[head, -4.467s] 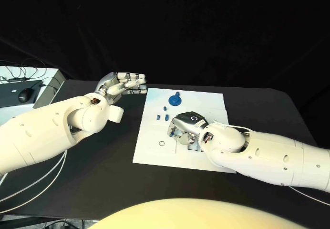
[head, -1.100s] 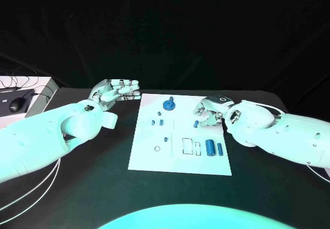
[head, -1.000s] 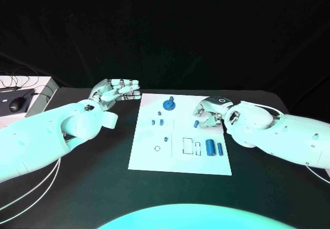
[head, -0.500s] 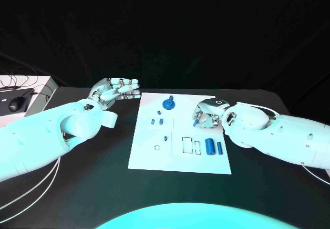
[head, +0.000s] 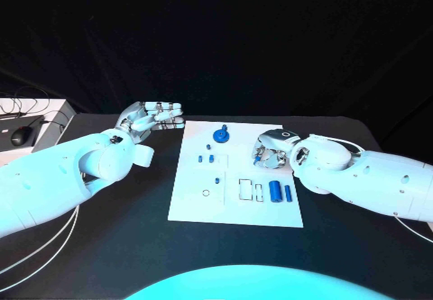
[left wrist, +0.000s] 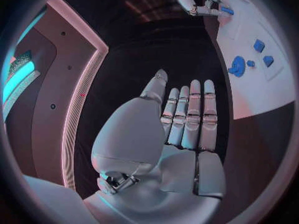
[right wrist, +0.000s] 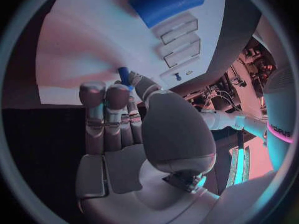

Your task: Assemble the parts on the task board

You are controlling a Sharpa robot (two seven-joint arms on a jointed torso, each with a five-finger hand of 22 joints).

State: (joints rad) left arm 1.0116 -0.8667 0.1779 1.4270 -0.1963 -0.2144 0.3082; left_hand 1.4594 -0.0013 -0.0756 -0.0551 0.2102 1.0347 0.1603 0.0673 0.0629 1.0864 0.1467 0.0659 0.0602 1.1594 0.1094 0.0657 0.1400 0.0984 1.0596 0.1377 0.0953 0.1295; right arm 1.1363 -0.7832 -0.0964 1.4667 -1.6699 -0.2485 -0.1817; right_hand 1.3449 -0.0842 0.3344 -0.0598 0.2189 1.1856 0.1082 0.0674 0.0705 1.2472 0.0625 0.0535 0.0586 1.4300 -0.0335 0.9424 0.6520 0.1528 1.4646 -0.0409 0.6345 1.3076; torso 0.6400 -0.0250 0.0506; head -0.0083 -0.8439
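My right hand [head: 271, 152] hangs over the task board [head: 236, 209], near its 3 o'clock edge in the upper half. Its fingers are curled in together, and between their tips and the thumb I pinch a small blue peg [right wrist: 123, 75]; from the head view a speck of that blue shows at my fingertips. In my right wrist view the peg pokes up past the fingers [right wrist: 106, 97] toward the white plate.

My left hand [head: 151, 116] floats off the board, above the black table [head: 135, 237] just past the board's 11 o'clock corner. Its fingers [left wrist: 190, 112] lie straight and side by side with the thumb out to one side, and it holds nothing.

On the board, a round blue knob [head: 222, 134] stands near the 12 o'clock edge. Below it, toward 10 o'clock, sit a few small blue pieces [head: 206, 158]. Toward 4 o'clock from the board's middle, a thick blue cylinder [head: 274, 191] lies next to a thinner blue rod [head: 288, 192], the two just apart. Beside the cylinder, toward 9 o'clock, are outlined rectangular slots [head: 245, 189], and further that way a small ring mark [head: 206, 193].

Past my left arm, at 9 o'clock of the table, a computer mouse [head: 19, 135] rests on a pale box.
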